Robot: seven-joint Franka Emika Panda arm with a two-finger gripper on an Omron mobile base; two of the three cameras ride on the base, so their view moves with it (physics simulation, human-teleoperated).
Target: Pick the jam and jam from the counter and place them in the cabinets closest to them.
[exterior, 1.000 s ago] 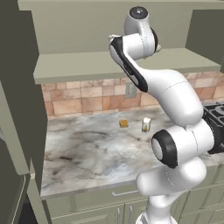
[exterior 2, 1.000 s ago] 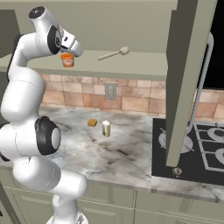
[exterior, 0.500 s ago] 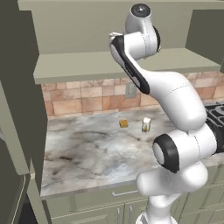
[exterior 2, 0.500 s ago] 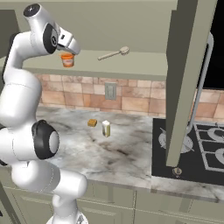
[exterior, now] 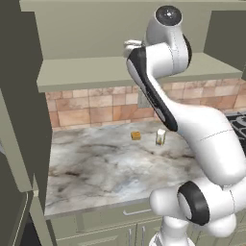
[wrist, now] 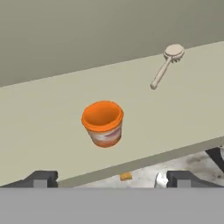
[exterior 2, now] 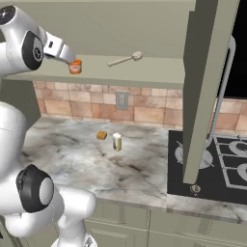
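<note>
Sitting upright on the cabinet shelf point(wrist: 52, 127), jam point(wrist: 103, 123) clear of the spread claw point(wrist: 111, 178).

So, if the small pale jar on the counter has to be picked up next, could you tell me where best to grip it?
Probably around its middle, on two opposite sides, coming down from above. The jar stands upright on the counter, taller than wide. The small orange block sits apart to one side, so the open gripper should have room to fit around it.

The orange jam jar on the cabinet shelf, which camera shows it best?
The hand view: the jam jar stands upright mid-frame, apart from the open gripper. The right base view shows it small on the shelf.
</note>
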